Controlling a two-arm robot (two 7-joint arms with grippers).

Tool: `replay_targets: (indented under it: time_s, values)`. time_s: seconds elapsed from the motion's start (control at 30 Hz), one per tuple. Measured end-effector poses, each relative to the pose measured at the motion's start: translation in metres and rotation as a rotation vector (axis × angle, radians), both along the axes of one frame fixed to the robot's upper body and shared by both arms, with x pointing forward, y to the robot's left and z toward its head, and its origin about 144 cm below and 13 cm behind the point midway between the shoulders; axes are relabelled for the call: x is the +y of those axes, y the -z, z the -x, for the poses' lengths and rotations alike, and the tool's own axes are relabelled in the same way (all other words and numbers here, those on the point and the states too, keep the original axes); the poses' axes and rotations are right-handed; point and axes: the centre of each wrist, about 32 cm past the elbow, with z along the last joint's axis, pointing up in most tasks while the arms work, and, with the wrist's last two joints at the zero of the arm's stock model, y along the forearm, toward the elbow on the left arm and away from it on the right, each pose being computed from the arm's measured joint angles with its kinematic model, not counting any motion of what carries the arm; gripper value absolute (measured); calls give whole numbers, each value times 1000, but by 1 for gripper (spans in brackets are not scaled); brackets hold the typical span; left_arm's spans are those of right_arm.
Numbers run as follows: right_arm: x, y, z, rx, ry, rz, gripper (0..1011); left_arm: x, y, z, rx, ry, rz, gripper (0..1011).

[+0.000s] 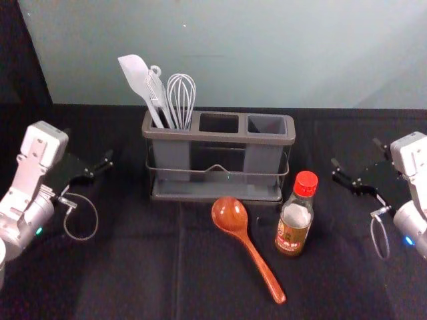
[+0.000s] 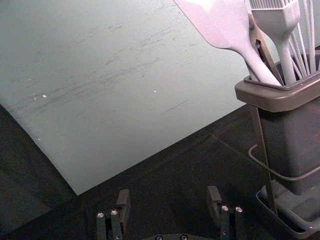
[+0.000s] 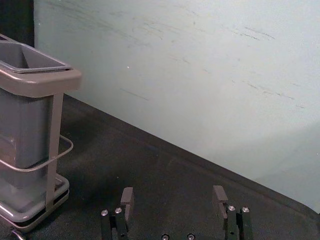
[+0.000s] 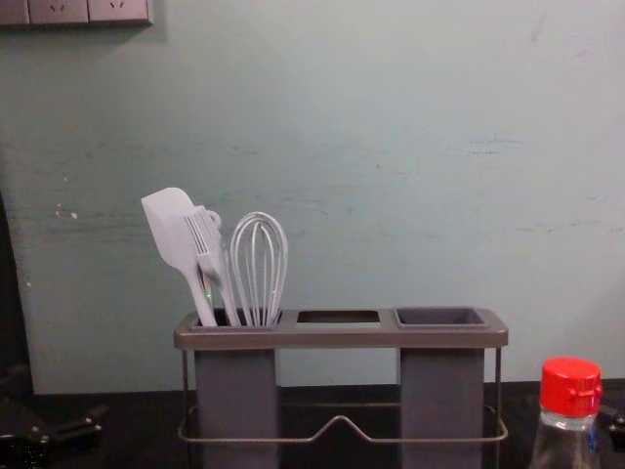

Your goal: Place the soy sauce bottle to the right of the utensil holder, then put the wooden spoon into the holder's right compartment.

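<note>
Okay, my left gripper and right gripper hang wide open, empty, either side of the utensil holder; soy sauce bottle stands before its right end, beside the wooden spoon.

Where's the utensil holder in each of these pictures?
Head view: utensil holder, near the centre.
Left wrist view: its left end, with white spatula.
Right wrist view: its right end.
Chest view: lower middle, seen from the front.
All share: pale wall behind it.
</note>
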Motion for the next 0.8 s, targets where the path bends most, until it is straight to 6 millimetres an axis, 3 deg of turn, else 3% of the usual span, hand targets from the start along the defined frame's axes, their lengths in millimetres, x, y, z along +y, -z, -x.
replay_targets:
  time_s: [0.8]
  values:
    - [0,0,0,0,0,0,1002,0,0,0,0,0,0,1005]
